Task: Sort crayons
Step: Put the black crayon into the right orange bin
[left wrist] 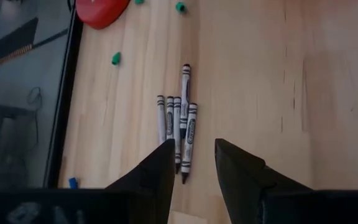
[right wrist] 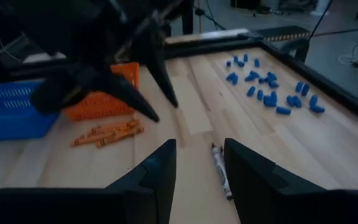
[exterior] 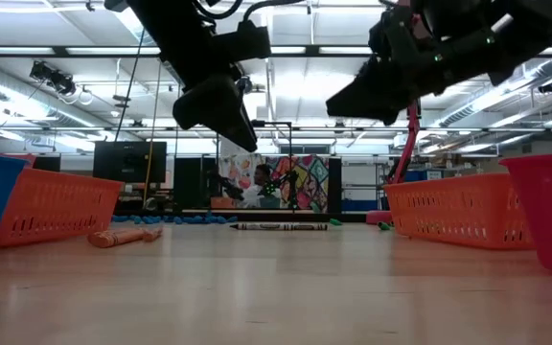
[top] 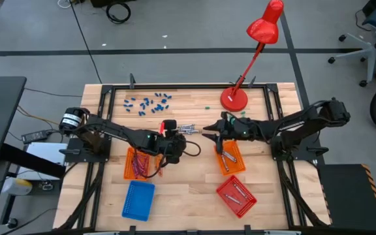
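Note:
Several grey-silver crayons lie side by side flat on the wooden table, also seen in the high view as crayons. My left gripper hovers part open well above them, touching nothing. My right gripper is part open too and hovers opposite, right of the pile, with one grey crayon on the table below its fingers. A few orange crayons lie on the table beside the left orange basket. The low view shows both grippers, left and right, clear of the table.
A second orange basket and a red basket hold crayons at the right. A blue basket is at the near left. A red desk lamp stands at the far edge, with scattered blue pieces to its left.

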You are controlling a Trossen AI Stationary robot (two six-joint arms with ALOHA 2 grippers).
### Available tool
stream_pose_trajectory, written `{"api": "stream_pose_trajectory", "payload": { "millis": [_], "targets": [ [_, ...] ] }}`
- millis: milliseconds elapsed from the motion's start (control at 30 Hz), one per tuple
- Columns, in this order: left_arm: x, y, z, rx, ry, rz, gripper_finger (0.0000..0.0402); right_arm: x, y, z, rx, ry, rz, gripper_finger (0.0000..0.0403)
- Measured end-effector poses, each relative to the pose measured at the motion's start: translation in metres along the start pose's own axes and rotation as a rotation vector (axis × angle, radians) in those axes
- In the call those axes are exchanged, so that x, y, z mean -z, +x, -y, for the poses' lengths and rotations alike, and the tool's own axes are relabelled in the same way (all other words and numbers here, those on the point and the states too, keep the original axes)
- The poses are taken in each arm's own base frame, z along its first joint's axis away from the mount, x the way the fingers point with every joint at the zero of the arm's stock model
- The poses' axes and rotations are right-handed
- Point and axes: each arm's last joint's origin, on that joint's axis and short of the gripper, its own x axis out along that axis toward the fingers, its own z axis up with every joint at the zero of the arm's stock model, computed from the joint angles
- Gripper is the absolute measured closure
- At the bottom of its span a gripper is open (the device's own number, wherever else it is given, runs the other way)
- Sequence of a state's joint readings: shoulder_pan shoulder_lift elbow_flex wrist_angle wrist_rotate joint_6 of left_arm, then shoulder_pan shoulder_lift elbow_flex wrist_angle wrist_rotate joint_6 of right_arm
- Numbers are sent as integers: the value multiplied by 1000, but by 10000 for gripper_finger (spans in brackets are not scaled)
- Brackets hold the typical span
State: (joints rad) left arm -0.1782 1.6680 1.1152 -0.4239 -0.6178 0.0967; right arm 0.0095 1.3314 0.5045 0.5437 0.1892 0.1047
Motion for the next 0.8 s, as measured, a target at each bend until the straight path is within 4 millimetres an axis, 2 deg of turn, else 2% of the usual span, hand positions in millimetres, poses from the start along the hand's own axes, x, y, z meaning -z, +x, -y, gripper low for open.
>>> {"api": "stream_pose_trajectory", "payload": {
  "millis": [133,233,333,533,800],
  "targets": [
    [-2,4,-6,-7,40,17,276,11,4,-7,-27,-16,7,264],
    [-2,12,-17,68,2,23,276,18,5,-12,-51,-47,13,264],
    [2,21,-28,140,-78,4,276,19,5,-15,-62,-66,17,264],
    [13,35,-51,159,-188,-68,276,20,4,-18,-72,-107,12,264],
    [20,41,-62,183,-218,-114,276,24,4,-17,-72,-197,-25,264]
  ]
}}
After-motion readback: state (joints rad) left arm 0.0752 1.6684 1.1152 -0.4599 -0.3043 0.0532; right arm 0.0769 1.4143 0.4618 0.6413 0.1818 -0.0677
